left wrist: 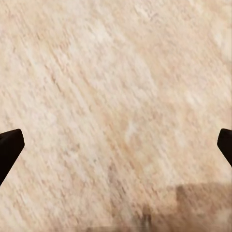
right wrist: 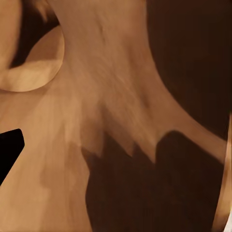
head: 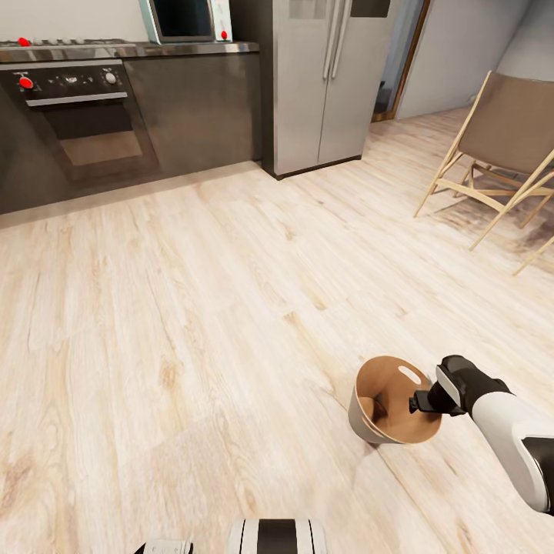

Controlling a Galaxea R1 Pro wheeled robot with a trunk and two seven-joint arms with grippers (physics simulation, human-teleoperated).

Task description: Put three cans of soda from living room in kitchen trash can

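Observation:
The tash can [head: 362, 419], a light-grey tapered bin with an orange-brown inner wall, stands upright on the kitchen's pale wood floor at the lower right. My right gripper [head: 422, 402] hangs over its mouth, pointing into it. In the right wrist view the bin's inner wall [right wrist: 121, 96] is close, and the right gripper [right wrist: 116, 150] is open with nothing between its fingers. The bin's round floor is partly in shadow; no can is seen in it. My left gripper [left wrist: 116, 150] is open over bare floor.
A dark oven and cabinet run [head: 85, 115] lines the far wall, with a microwave [head: 185, 19] on the counter. A steel fridge [head: 323, 77] stands beside a doorway [head: 400, 61]. A folding wooden chair [head: 500, 154] sits at the right. My own base [head: 277, 536] is at the bottom edge.

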